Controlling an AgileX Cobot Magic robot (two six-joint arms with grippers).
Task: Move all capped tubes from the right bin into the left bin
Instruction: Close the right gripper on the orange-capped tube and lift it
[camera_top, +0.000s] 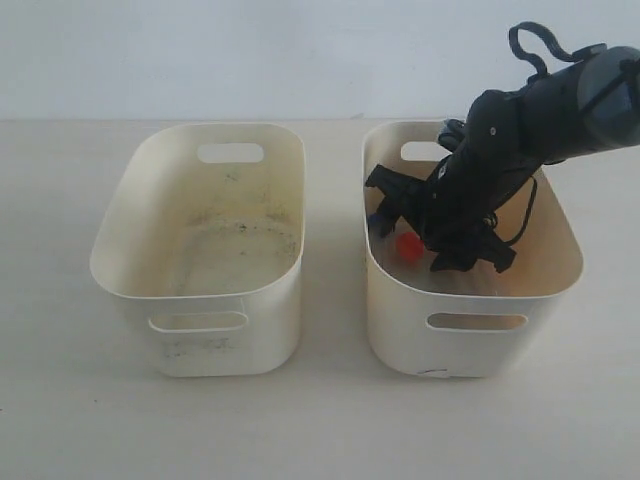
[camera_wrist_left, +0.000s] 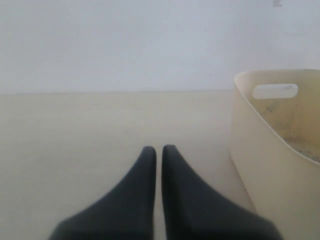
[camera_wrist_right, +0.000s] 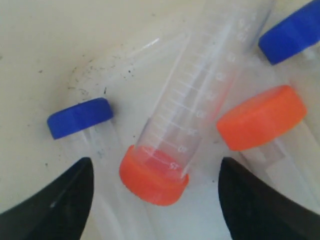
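Your right gripper (camera_wrist_right: 155, 192) is down inside the right-hand cream-white rounded plastic tub (camera_top: 470, 345) with its black fingers spread wide and nothing gripped yet. They're sitting either side of a clear graduated plastic tube with an orange screw cap (camera_wrist_right: 154, 180). My guess is that's the one you've lined up, since it seems to lie on top and has room on both flanks. All four tubes are on that tub's floor. A second orange-capped tube (camera_wrist_right: 262, 117), one blue-capped tube (camera_wrist_right: 80, 117) and another blue-capped tube (camera_wrist_right: 295, 32) crowd in close, so closing might nudge a neighbour. The left-hand cream-white plastic tub with dark specks inside (camera_top: 215, 345) has no tubes in it so far. Your left gripper (camera_wrist_left: 159, 150) is pinched together on nothing, parked well above the pale beige tabletop (camera_wrist_left: 75, 150) just beside that tub, presumably to keep out of the way.
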